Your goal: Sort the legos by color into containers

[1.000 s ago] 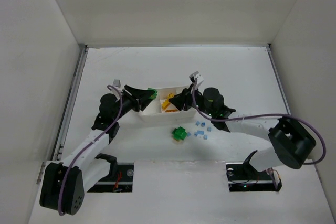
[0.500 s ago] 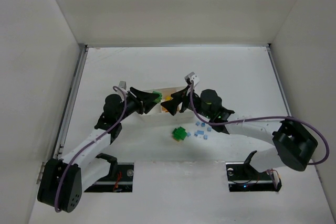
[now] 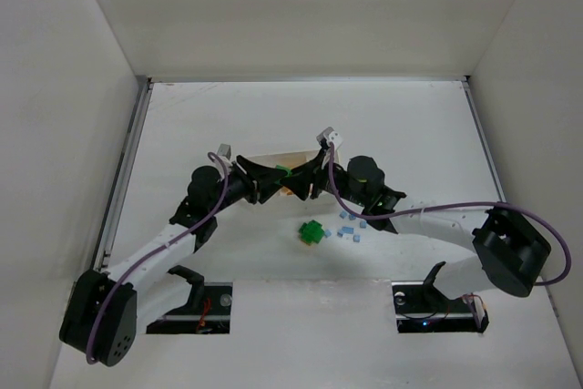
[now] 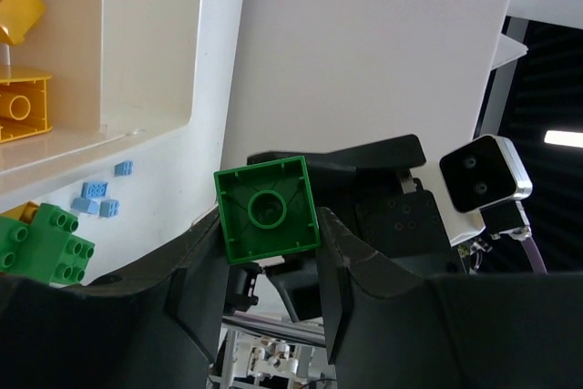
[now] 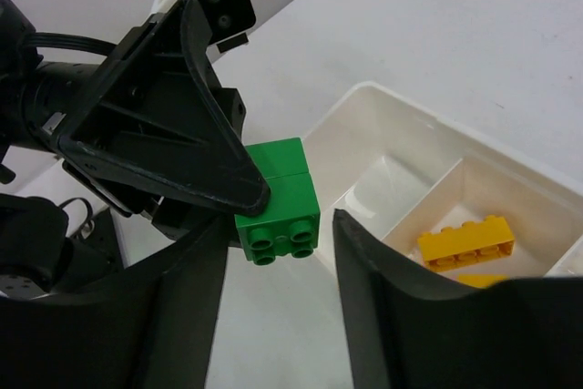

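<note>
Midway through sorting. Grips a green brick [image 5: 278,202] tight in the left claw [image 4: 271,225], up in the air just beside a corner of the tray [image 5: 383,102]. Holds the right claw [image 5: 278,225] loose around that same brick, fingers apart on both sides, not pinching. Looks like a pass from one claw to the other. Next calls for a gentle squeeze, then a drop into a box away from the yellow bricks [image 5: 465,241]. Leaves more green bricks [image 3: 311,232] and tiny blue bricks [image 3: 351,223] for later on the plain white worktop [image 3: 410,134]. Sits inside white walls [image 3: 301,6], left, right and back.
</note>
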You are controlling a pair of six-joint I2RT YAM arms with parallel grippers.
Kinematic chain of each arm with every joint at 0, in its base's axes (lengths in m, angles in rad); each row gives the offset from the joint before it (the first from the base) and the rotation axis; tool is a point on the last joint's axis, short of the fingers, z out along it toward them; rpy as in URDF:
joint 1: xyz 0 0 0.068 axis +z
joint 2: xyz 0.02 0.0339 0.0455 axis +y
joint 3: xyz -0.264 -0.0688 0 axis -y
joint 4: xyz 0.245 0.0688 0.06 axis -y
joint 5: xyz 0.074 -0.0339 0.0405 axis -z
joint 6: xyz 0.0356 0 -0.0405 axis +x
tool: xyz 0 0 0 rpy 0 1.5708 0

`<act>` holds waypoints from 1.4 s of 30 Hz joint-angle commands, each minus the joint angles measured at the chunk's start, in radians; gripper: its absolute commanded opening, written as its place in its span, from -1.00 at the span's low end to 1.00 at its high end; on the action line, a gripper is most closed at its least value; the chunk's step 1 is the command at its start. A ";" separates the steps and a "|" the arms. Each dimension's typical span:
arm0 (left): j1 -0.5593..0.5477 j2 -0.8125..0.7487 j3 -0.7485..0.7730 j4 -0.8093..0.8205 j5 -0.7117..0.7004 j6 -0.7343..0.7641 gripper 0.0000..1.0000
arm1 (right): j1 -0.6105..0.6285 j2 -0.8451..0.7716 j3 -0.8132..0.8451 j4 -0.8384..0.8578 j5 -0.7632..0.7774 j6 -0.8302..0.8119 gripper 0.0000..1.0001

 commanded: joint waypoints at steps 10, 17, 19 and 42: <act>0.008 0.005 0.022 0.044 0.001 -0.003 -0.13 | -0.002 -0.020 -0.002 0.046 -0.016 0.004 -0.28; 0.014 0.015 0.026 0.043 0.012 0.006 -0.04 | -0.020 -0.039 -0.021 -0.009 -0.012 -0.033 -0.29; 0.014 0.017 0.026 0.043 0.012 0.006 -0.04 | -0.020 -0.043 -0.024 -0.026 0.001 -0.051 -0.29; 0.041 0.020 0.016 0.007 -0.017 0.053 -0.71 | -0.029 -0.080 -0.047 -0.063 0.041 -0.088 -0.31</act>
